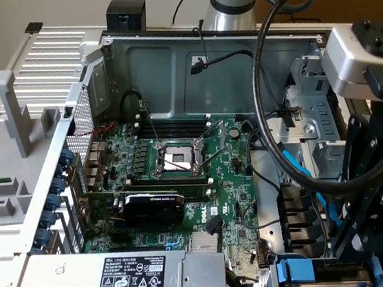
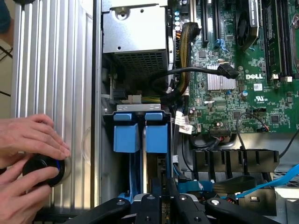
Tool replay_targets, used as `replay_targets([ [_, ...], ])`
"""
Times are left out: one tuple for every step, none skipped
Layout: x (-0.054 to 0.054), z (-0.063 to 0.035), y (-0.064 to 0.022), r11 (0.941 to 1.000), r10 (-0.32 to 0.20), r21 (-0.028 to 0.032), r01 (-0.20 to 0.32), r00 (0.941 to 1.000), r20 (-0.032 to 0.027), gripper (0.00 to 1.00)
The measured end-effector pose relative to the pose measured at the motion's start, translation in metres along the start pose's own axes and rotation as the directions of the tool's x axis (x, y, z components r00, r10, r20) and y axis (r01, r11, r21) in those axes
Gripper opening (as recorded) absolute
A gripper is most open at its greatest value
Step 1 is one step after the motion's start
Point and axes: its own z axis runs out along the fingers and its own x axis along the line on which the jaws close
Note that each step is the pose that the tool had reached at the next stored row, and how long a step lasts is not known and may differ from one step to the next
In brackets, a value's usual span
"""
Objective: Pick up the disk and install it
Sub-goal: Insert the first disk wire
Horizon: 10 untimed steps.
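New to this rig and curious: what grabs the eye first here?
The green motherboard sits in the open case's middle, with bright blue drive-bay tabs at the exterior view's lower right, below the black robot arm. In the wrist view, a person's hands rest on a black knob.

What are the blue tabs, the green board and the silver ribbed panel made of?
The blue tabs look like plastic: bright, even colour, smooth and softly shiny. The green board is probably a stiff circuit board, with a glossy green coating and tiny metal parts on it. The ribbed panel looks like bare metal: silvery grey, with long straight ridges.
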Motion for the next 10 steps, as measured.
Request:
replay_targets([
  [0.0, 0.0, -0.0002, 1.0, 0.0, 0.0, 0.0, 1.0, 0.0, 0.17],
  [0.0, 0.0, -0.0002, 1.0, 0.0, 0.0, 0.0, 1.0, 0.0001, 0.17],
  [0.0, 0.0, -0.0003, 1.0, 0.0, 0.0, 0.0, 1.0, 0.0, 0.17],
  [0.0, 0.0, -0.0003, 1.0, 0.0, 0.0, 0.0, 1.0, -0.0001, 0.17],
  [0.0, 0.0002, -0.0004, 1.0, 0.0, 0.0, 0.0, 1.0, 0.0, 0.17],
  [-0.0001, 0.0003, -0.0004, 1.0, 0.0, 0.0, 0.0, 1.0, 0.0, 0.17],
  [-0.0001, 0.0006, -0.0003, 1.0, 0.0, 0.0, 0.0, 1.0, 0.0002, 0.17],
  [-0.0001, 0.0008, -0.0003, 1.0, 0.0, 0.0, 0.0, 1.0, 0.0, 0.17],
  [-0.0002, 0.0012, -0.0003, 1.0, 0.0, 0.0, 0.0, 1.0, 0.0002, 0.17],
  [-0.0002, 0.0014, 0.0, 1.0, 0.0, 0.0, 0.0, 1.0, 0.0001, 0.17],
])
